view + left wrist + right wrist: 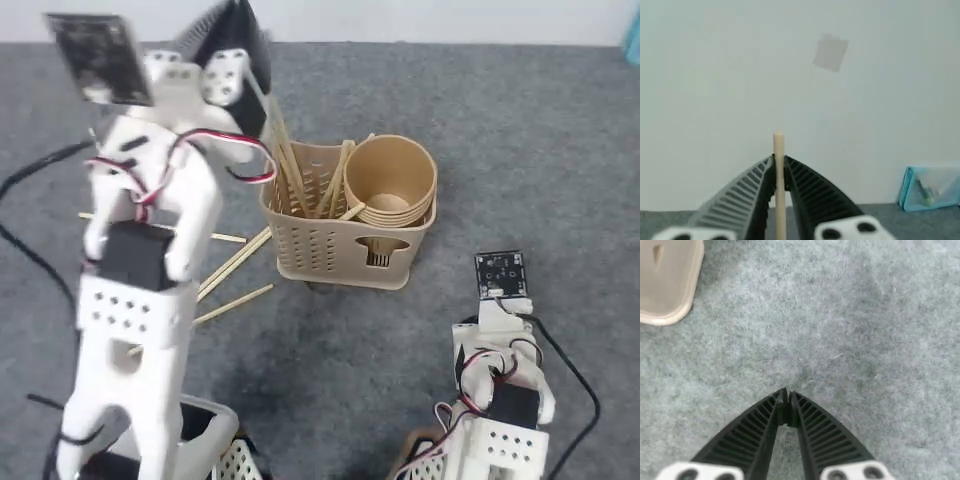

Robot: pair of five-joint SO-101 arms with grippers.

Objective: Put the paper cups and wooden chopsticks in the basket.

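My left pincer [779,161], clamped on a chopstick [778,144] above the basket [325,250], should, I reckon, lower it and let go.

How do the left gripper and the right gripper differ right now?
The left gripper is shut on a wooden chopstick; the right gripper is shut on nothing. The left gripper is up high and faces the wall, while the right gripper points down at the grey carpet beside the basket. Both are black and ribbed.
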